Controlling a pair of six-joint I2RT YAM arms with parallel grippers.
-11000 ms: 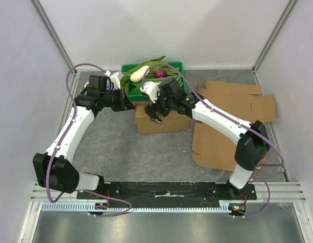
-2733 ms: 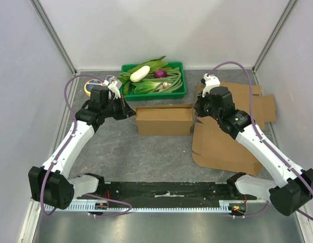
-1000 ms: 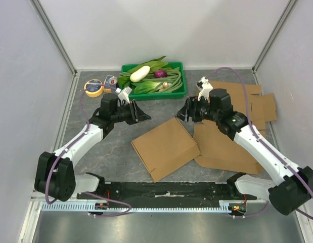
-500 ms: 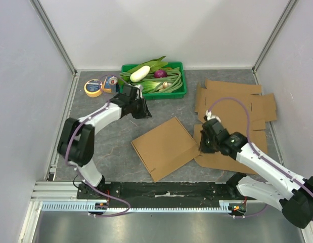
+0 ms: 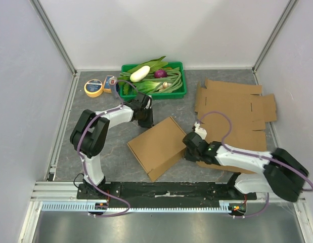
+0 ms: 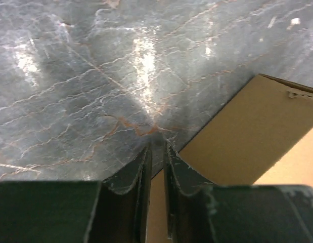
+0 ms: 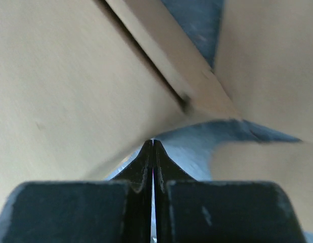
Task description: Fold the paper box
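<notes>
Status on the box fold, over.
Left gripper near-shut, empty, at far corner of paper box. Right gripper shut, empty, at its right edge. Box lying flat, not erected. Spare cardboard beside it, right.

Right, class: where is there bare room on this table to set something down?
Bare tabletop lies between the left wall and the folded box, around the left arm. A narrower gap separates the green tray from the cardboard sheets. The right side is crowded with sheets and the right arm.
</notes>
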